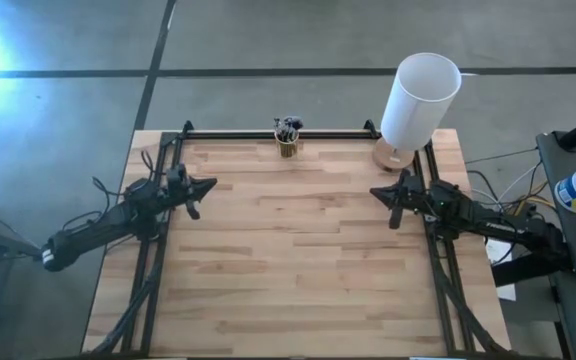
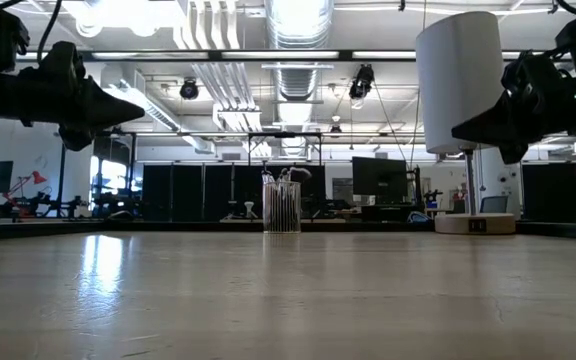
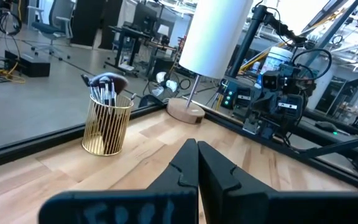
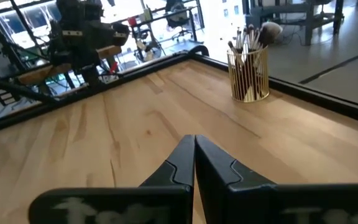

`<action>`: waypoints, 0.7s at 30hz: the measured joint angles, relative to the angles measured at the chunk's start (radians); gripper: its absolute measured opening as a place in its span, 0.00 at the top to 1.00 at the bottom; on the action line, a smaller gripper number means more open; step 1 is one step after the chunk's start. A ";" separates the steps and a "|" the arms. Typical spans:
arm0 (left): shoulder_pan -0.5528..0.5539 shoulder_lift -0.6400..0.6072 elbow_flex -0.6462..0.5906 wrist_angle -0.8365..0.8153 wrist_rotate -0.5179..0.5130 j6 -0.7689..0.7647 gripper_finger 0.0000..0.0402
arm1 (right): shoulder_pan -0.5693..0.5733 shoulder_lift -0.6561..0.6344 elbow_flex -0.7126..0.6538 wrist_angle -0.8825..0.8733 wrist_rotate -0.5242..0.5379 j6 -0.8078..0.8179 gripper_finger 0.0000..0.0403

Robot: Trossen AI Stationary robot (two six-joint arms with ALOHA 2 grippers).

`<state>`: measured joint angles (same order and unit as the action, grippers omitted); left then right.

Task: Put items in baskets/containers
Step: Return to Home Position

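Yellow cup [image 1: 287, 148]: one, upright at the far edge of the tabletop [image 1: 288, 270], near its middle.
Brushes [image 4: 246, 38]: one bunch standing in the cup, heads up; too crowded to count; one fluffy head shows.
Left pincer [image 1: 211, 184]: fingers together, above the tabletop's left side.
Right pincer [image 1: 373, 190]: fingers together, above the right side.
White cylinder [image 1: 420, 98]: one, far right corner.

An open-plan robotics lab: exposed ceiling ducts [image 2: 298, 22], dark monitors [image 2: 378, 178], office chairs [image 3: 58, 15], concrete floor [image 1: 268, 35].
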<state>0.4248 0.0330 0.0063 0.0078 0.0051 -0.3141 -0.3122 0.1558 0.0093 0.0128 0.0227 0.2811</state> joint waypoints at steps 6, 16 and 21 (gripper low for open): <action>0.000 0.000 0.000 0.000 0.000 0.000 1.00 | 0.000 0.012 0.000 -0.001 0.000 -0.001 0.98; 0.000 0.000 0.000 0.001 -0.001 0.000 1.00 | 0.000 0.011 0.000 0.000 0.000 -0.003 0.98; 0.000 0.000 0.000 0.001 -0.002 0.000 1.00 | 0.000 0.011 0.000 0.000 -0.001 -0.003 0.98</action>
<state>0.4252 0.0334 0.0059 0.0090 0.0032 -0.3145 -0.3122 0.1665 0.0093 0.0128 0.0219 0.2782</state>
